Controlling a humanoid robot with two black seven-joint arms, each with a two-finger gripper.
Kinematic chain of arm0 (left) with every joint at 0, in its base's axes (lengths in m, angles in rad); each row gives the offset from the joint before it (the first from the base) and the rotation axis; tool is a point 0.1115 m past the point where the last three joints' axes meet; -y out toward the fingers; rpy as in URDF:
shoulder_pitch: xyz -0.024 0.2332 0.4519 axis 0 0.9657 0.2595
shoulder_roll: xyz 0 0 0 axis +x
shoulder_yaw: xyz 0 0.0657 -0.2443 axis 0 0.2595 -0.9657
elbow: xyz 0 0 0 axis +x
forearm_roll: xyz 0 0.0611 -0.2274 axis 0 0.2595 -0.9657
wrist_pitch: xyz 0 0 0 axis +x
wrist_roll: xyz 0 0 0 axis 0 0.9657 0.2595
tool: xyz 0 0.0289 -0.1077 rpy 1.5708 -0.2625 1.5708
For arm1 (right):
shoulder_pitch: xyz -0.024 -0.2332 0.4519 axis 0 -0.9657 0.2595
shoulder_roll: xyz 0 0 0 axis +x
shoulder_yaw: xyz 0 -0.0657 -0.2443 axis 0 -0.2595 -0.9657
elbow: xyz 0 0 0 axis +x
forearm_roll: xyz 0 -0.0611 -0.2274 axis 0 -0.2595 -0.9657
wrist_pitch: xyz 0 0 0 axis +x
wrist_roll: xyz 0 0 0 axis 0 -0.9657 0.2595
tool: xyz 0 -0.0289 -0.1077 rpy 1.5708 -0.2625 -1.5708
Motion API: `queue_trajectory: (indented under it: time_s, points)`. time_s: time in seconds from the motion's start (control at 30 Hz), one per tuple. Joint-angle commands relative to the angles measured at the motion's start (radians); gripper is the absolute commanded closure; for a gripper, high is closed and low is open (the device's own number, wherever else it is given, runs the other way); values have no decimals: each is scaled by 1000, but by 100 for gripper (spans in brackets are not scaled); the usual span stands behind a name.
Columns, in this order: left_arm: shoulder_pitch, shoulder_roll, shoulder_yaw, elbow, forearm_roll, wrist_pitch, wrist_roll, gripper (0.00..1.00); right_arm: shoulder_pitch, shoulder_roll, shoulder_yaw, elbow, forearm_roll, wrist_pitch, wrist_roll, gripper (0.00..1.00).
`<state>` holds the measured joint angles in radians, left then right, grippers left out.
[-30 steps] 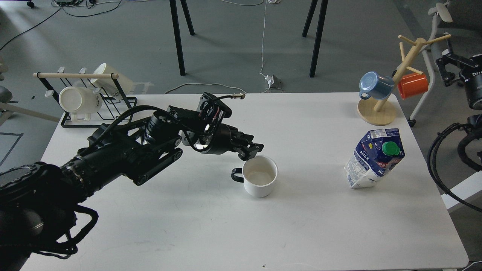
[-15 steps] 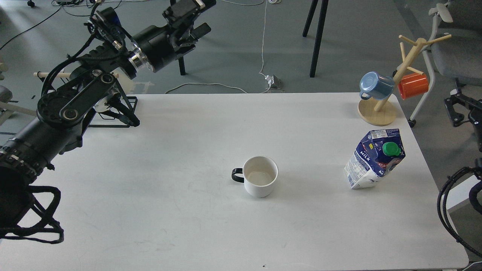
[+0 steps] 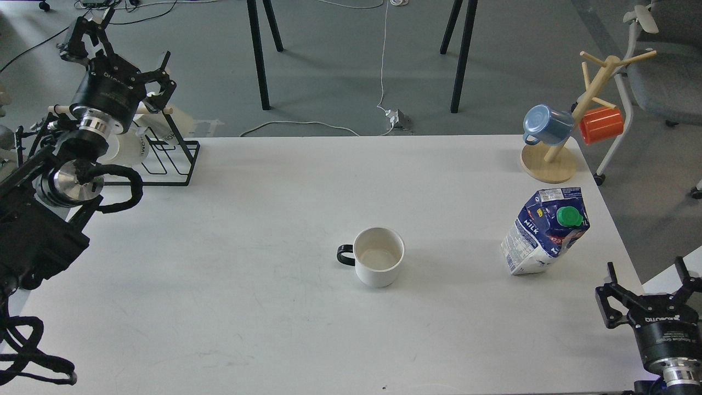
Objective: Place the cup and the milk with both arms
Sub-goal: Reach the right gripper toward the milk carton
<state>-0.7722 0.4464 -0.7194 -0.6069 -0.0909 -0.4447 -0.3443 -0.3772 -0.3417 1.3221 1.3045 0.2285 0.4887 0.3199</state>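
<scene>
The white cup (image 3: 378,258) with a black loop handle on its left stands upright near the middle of the white table (image 3: 263,307). The blue and white milk carton (image 3: 543,233) with a green cap stands upright near the right edge. My left gripper (image 3: 119,55) is open and empty, raised over the table's far left corner, far from the cup. My right gripper (image 3: 647,277) is open and empty at the table's near right corner, below the carton and apart from it.
A black wire rack (image 3: 170,156) with cream mugs stands at the far left, partly hidden by my left arm. A wooden mug tree (image 3: 565,131) with a blue mug (image 3: 545,125) and an orange mug (image 3: 602,125) stands at the far right corner.
My left gripper drew back from the cup's rim, up and away to the far left corner. My right gripper came down toward the near right corner. Cup and carton did not move.
</scene>
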Motion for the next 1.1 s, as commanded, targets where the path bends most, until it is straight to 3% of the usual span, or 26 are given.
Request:
queue_trajectory:
  time_s: [0.0,0.57,0.93,1.07]
  points:
    - [25,2,-2,9,-12,0,-2,1,14,64,-61,-5,-3,0,1,1]
    - [30,23,0,10,-10,1,2,1,170,101,-109,-14,-11,0,-1,4]
    - [30,25,1,12,-10,4,2,1,241,101,-135,-50,-12,0,-2,37]
    - [30,26,0,12,-10,8,2,1,241,105,-152,-48,-11,0,-1,53]
